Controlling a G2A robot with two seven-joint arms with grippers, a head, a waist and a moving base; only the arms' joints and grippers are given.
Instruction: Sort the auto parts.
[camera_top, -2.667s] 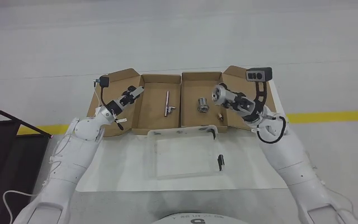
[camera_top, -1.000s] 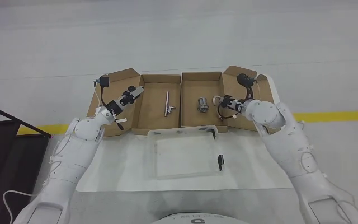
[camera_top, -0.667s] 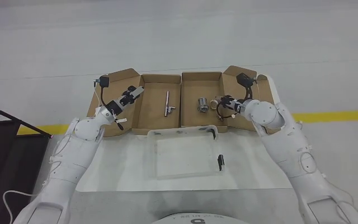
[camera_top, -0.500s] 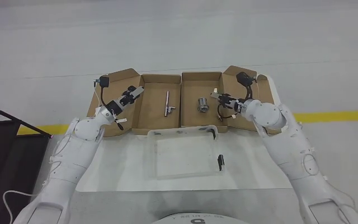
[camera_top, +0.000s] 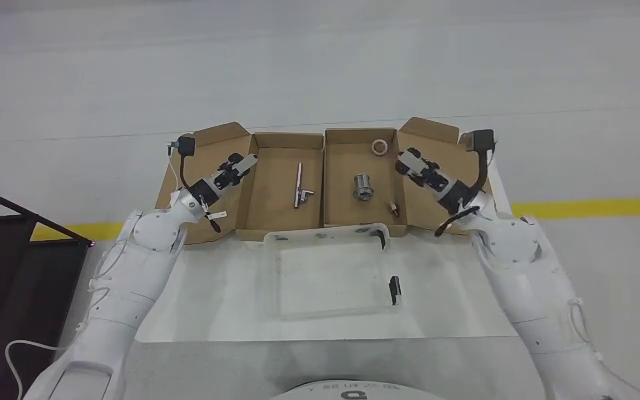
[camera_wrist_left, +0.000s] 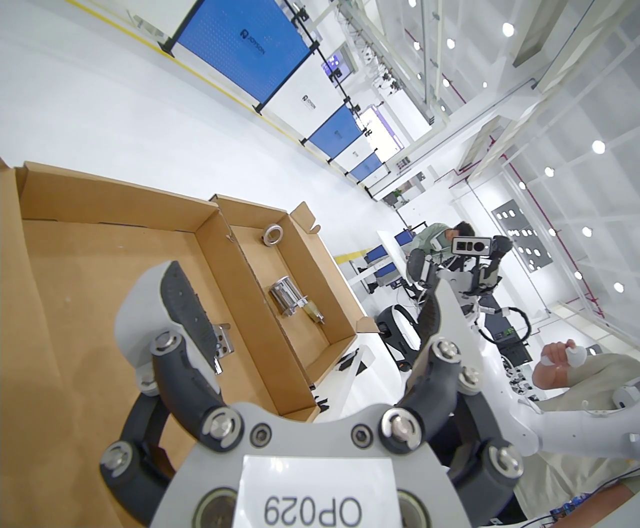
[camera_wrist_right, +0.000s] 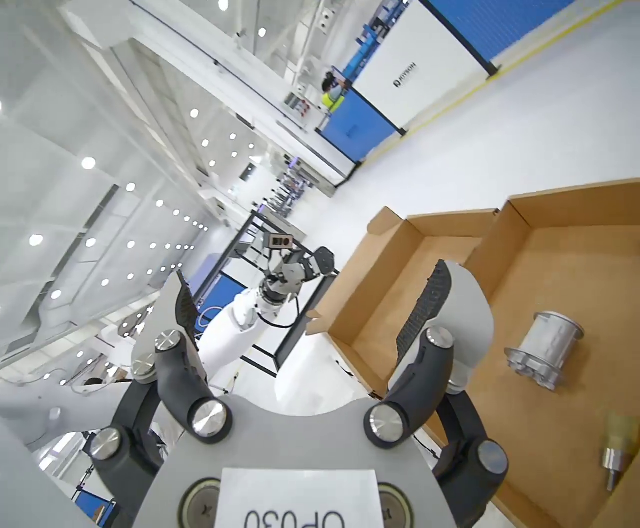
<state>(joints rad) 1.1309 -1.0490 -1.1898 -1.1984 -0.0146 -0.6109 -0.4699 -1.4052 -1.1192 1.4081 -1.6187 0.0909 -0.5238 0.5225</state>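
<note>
Cardboard box (camera_top: 345, 160) corner: new loose ring (camera_top: 379, 147)

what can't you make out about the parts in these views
The long metal part: in the left wrist view most of it is hidden behind a finger of the left hand; just its bracket end sticks out.
The small black part in the clear tray: in the top view it is too small to tell what kind of part it is.
</note>
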